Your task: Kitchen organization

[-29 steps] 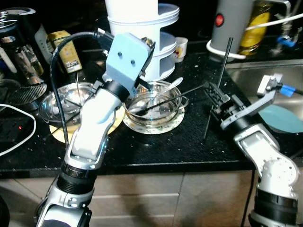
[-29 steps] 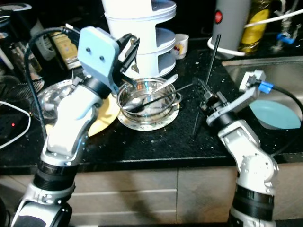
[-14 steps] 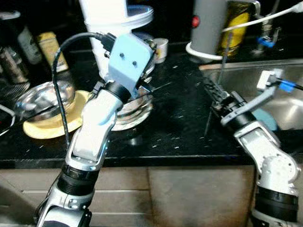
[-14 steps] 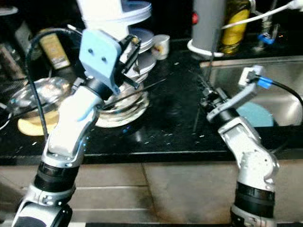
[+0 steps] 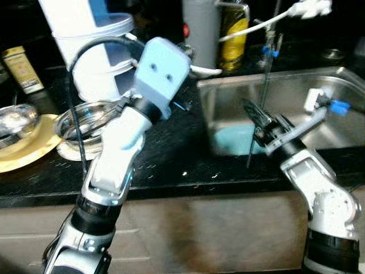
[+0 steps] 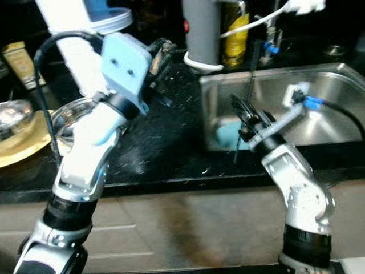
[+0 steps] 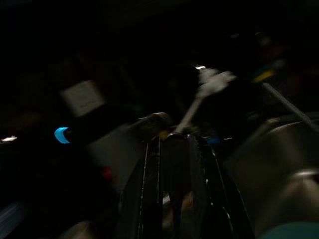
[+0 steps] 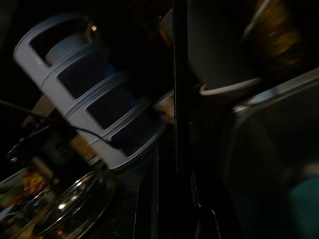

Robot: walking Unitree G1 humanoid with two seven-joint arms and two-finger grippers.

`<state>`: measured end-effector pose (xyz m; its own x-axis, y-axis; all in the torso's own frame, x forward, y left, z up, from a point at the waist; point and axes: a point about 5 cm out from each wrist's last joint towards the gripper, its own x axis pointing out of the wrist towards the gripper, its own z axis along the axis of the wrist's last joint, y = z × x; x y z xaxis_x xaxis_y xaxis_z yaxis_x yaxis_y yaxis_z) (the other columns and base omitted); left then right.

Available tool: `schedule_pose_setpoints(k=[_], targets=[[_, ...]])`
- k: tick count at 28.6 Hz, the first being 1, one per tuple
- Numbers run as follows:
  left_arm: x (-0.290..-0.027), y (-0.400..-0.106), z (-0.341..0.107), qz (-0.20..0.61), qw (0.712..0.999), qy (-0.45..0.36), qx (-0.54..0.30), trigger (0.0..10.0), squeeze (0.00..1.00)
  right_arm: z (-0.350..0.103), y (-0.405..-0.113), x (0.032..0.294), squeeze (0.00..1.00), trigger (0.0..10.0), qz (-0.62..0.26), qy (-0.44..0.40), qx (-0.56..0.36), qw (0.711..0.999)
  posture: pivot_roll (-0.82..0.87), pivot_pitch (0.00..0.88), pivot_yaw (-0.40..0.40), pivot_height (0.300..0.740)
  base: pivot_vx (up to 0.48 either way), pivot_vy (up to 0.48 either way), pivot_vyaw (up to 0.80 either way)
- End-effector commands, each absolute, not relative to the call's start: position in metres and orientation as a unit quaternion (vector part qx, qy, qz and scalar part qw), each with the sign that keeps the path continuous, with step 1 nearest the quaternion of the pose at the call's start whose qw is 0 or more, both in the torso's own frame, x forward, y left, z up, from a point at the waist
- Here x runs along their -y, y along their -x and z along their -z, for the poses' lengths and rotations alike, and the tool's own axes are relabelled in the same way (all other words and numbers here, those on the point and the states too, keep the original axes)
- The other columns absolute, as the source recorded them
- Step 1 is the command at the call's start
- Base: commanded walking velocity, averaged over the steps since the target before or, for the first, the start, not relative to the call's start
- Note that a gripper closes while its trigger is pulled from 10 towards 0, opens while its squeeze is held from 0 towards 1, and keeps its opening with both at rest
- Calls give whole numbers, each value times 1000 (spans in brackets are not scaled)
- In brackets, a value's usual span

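Your right gripper [image 5: 258,123] sits at the front left corner of the sink [image 5: 296,91], fingers pinched on a thin black rod [image 5: 263,85], probably a skewer or long utensil handle, hard to say which. The rod stands nearly upright in the grip, its top reaching up toward the tap area and its lower end stopping short of the counter's front edge. Just behind that gripper, on the sink floor, you've got a light blue plate [image 5: 234,140]. Your left gripper [image 6: 161,57] is raised over the black counter [image 5: 165,154], near the grey cylinder appliance [image 5: 201,31] at the back. From the left wrist camera the two fingers look drawn in close together, but it's dark and blurry, so I can't tell if there's anything between them. To the left of that arm is the glass bowl [image 5: 85,123] sitting on a pale plate, with the white tiered container [image 5: 94,57] right behind it. Further left there's a yellow plate [image 5: 23,157] carrying a shiny metal bowl [image 5: 14,117]. A yellow bottle [image 5: 232,34] stands behind the sink next to the grey appliance. Both bowls are well apart from either gripper.
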<state>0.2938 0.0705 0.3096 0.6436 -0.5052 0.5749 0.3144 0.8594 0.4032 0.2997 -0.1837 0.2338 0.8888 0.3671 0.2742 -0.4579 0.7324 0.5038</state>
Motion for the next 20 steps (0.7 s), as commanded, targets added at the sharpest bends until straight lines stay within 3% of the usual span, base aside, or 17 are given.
schedule_pose_setpoints(k=[1, 10, 20], targets=[[-71, -293, -299, 248, 899, -127, 339, 10000, 0, -234, -300, 178, 0, 10000, -232, -291, 77, 925, -75, 0, 37, 740, 0, 0, 0], [-84, -299, -255, 230, 918, -181, 269, 10000, 0, -233, -301, 177, 0, 10000, -232, -286, 75, 927, -73, 0, 33, 740, 0, 0, 0], [-109, -300, -243, 155, 935, -190, 255, 10000, 0, -232, -301, 176, 0, 10000, -234, -283, 71, 927, -72, 0, 32, 740, 0, 0, 0]])
